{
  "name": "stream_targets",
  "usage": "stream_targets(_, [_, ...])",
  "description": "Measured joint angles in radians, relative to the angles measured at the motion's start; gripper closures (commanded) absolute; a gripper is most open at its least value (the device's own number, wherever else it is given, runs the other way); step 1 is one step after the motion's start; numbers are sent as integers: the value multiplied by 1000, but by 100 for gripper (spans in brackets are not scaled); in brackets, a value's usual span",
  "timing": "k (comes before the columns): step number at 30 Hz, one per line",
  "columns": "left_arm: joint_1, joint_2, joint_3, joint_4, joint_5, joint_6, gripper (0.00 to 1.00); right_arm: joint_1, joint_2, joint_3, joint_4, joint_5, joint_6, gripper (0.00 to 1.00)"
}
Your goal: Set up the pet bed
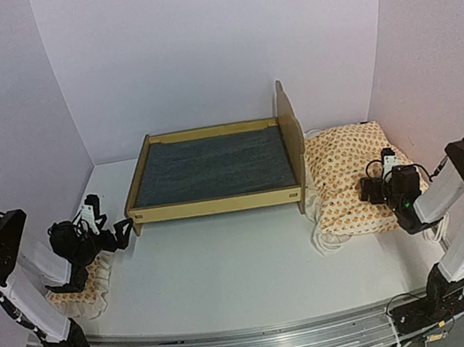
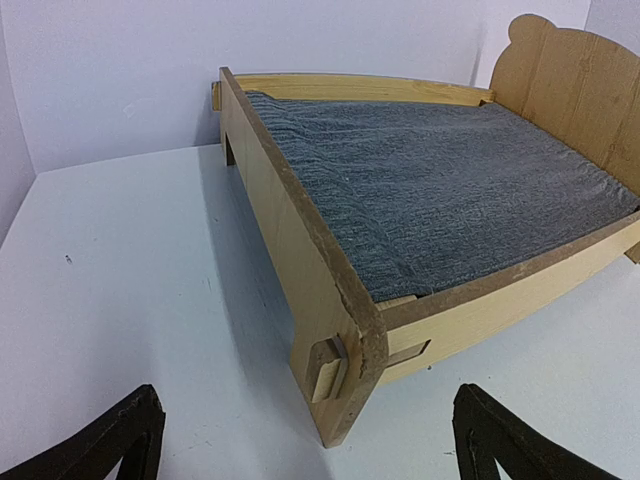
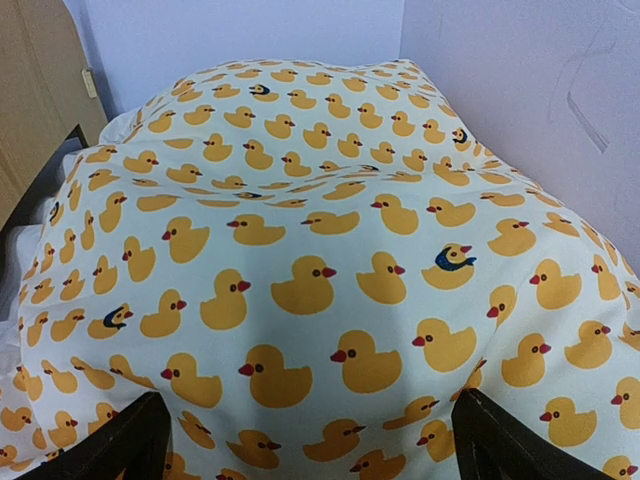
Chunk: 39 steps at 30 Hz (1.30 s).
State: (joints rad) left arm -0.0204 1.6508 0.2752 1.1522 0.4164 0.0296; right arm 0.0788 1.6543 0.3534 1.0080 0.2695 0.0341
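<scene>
Both claws stand wide open and hold nothing. The pet bed (image 2: 440,190) sits just ahead of the left claw (image 2: 310,440), its near corner close in front of the fingers. It lies off to the left of the right claw (image 3: 305,440), which hovers over the duck-print cushion (image 3: 320,230). The bed looks like light, stiff plywood with slotted joints, so 1 low rail (image 2: 285,195) near that corner seems the safest hold.

One pet bed (image 1: 208,164), two cushions (image 1: 346,180) (image 1: 79,297) — two grippers (image 1: 110,222) (image 1: 374,173)
</scene>
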Motion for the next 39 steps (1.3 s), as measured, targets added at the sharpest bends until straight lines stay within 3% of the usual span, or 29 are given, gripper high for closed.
stream_targets(6, [0, 0, 0, 0, 0, 0, 0, 0, -68, 1, -80, 63, 25, 2])
stream_targets(14, [0, -19, -2, -14, -5, -3, 0, 0, -454, 96, -369, 121, 30, 2])
stream_targets(17, [0, -156, -4, -108, -30, -8, 0, -1, -527, 208, -555, 84, 40, 2])
stream_targets(20, [2, -401, -1, -232, -67, -37, 0, 0, -535, 344, -755, 59, 83, 2])
stream_targets(23, [2, -630, 25, -380, -80, -58, 0, 0, -467, 513, -990, 65, 160, 2])
stream_targets(27, [2, -783, 121, -578, -56, -64, 0, 0, -281, 737, -1253, 64, 248, 2])
stream_targets(31, [2, -756, 250, -729, -23, -60, 0, 0, -79, 858, -1445, 45, 298, 2])
stream_targets(35, [2, -616, 430, -866, 20, -52, 0, 0, 128, 942, -1561, 25, 316, 4])
stream_targets(37, [2, -549, 507, -908, 50, -52, 0, 0, 225, 979, -1594, 15, 322, 16])
stream_targets(39, [2, -501, 556, -927, 86, -56, 1, 0, 302, 1005, -1616, 10, 324, 43])
